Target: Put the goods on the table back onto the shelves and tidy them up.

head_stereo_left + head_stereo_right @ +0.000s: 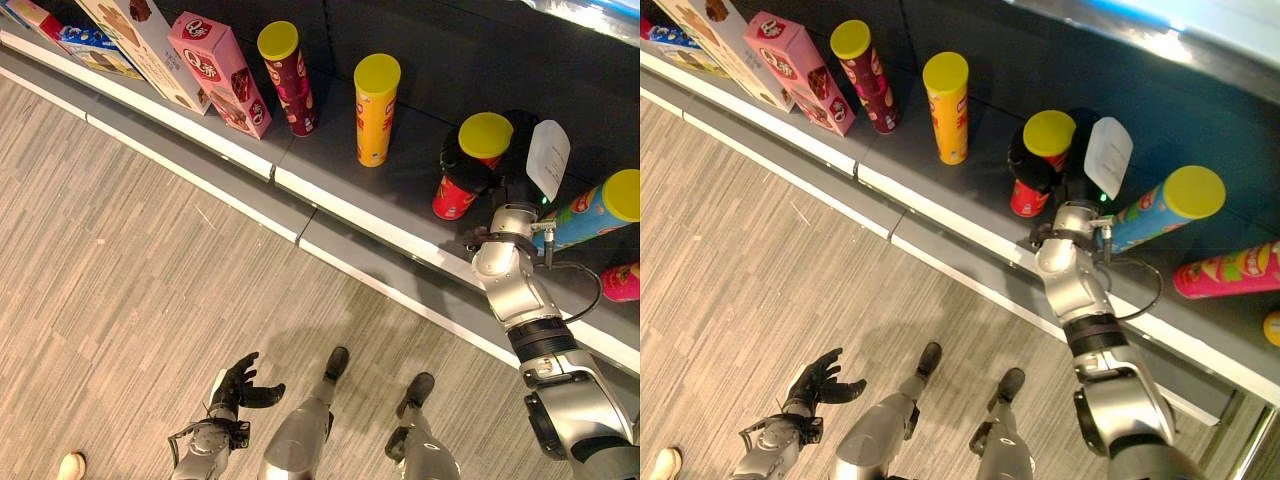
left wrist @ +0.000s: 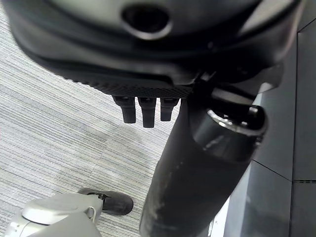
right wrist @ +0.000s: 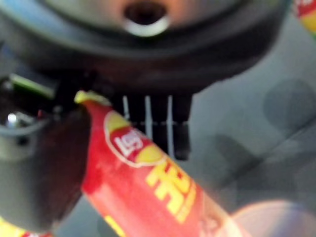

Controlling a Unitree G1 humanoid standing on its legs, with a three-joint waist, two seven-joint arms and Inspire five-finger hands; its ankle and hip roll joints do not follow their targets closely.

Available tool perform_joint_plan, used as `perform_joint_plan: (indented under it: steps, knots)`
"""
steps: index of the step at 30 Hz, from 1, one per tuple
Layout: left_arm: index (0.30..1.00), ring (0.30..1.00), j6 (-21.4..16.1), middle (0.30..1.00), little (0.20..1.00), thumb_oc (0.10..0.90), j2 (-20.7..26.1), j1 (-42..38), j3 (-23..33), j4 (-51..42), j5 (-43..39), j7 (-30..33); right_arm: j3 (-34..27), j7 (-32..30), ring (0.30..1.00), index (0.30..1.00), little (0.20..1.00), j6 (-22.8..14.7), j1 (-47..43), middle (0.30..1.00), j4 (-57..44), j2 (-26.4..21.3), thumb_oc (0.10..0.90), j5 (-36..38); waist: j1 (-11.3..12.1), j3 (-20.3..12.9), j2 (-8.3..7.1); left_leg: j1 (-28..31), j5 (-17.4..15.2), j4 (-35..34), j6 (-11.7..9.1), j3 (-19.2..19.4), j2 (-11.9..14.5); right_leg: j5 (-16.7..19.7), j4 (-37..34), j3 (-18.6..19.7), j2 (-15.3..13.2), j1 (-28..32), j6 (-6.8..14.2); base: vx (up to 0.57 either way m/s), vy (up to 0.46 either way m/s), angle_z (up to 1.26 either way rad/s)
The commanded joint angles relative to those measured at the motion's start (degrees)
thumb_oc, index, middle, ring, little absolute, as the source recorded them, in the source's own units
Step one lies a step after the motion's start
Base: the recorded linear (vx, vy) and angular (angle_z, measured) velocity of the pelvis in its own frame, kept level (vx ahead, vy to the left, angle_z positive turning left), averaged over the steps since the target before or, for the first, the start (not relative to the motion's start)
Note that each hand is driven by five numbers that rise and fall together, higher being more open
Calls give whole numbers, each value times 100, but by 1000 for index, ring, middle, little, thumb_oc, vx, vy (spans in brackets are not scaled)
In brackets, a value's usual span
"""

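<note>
A red chip can with a yellow lid [image 1: 453,198] stands on the dark lower shelf [image 1: 330,150], leaning slightly. My right hand [image 1: 512,150] reaches over the shelf edge and its dark fingers curl round the can just under the lid. In the right wrist view the red can [image 3: 148,187] lies between the thumb and the fingers [image 3: 158,123]. My left hand [image 1: 238,385] hangs low over the floor, fingers relaxed and holding nothing; its fingers [image 2: 143,111] also show in the left wrist view.
Along the shelf stand a yellow can [image 1: 375,110], a maroon can [image 1: 288,78], a pink box [image 1: 220,72] and a white box [image 1: 140,40]. A blue can [image 1: 590,212] and a pink can [image 1: 622,282] stand by my right arm. A person's shoe [image 1: 70,467] is on the floor.
</note>
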Motion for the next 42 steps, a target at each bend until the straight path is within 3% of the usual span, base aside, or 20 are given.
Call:
perform_joint_plan:
  steps: [1,2,3,14,15,24,26,30,31,42]
  knots:
    - [900,900,-339,900,900,800,259,-90,-329,117,-10,207,103,-409,587,587,587,-337,-792,587,-85,-219,591,-75,-36,-304,2,-102,-111,-72,-83,327,28,-583,536,-6,-538,250,638,0,0,0]
    - [900,900,-336,900,900,800,256,-95,-328,127,-3,211,102,-413,820,820,820,-335,-784,820,-99,-210,747,-76,-43,-310,-1,-101,-112,-73,-82,329,27,-581,534,-4,-536,251,640,0,0,0]
    - [900,900,-335,900,900,800,255,-91,-329,135,-4,211,100,-413,900,900,900,-336,-770,900,-111,-200,800,-78,-49,-312,-10,-101,-113,-72,-82,336,26,-579,530,0,-536,254,641,0,0,0]
    - [900,900,-326,900,900,800,249,-107,-340,174,4,226,120,-415,900,900,900,-344,-770,900,-79,-172,800,-43,-67,-327,-37,-94,-117,-74,-87,359,25,-570,515,15,-532,261,640,0,0,0]
    - [900,900,-301,900,900,800,213,-157,-332,261,-1,241,166,-367,900,900,900,-366,-704,900,-81,-54,800,30,-98,-362,-102,-58,-138,-72,-87,389,53,-564,521,29,-519,276,633,0,0,0]
    - [900,900,-247,900,900,800,196,-207,-289,476,66,208,143,-300,900,900,900,-439,-651,900,-359,-103,800,75,-131,-443,-210,5,-161,-74,-104,434,86,-532,439,36,-495,358,637,0,0,0]
    - [900,900,-178,900,900,800,146,-245,-174,735,93,211,76,-198,900,900,900,-547,-502,900,-926,-188,800,42,-209,-546,-332,67,-207,-74,-136,522,120,-497,334,76,-454,439,629,0,0,0]
    - [900,900,-123,900,900,800,99,-274,-81,880,113,204,29,-29,900,900,900,-629,-288,900,-1402,-134,800,61,-285,-659,-428,78,-202,-74,-137,602,139,-417,236,109,-427,463,632,12,6,-5]
    - [900,900,-33,900,900,800,17,-269,76,1109,171,193,-22,258,900,900,900,-843,128,900,-2027,84,800,249,-419,-795,-575,194,-255,-74,-130,761,187,-361,120,234,-374,549,633,39,13,-8]
    - [900,900,-35,900,900,800,20,-263,74,1111,172,192,-29,266,900,900,900,-838,145,900,-2044,88,800,247,-411,-797,-580,201,-258,-74,-130,769,188,-358,113,241,-372,554,633,4,1,-9]
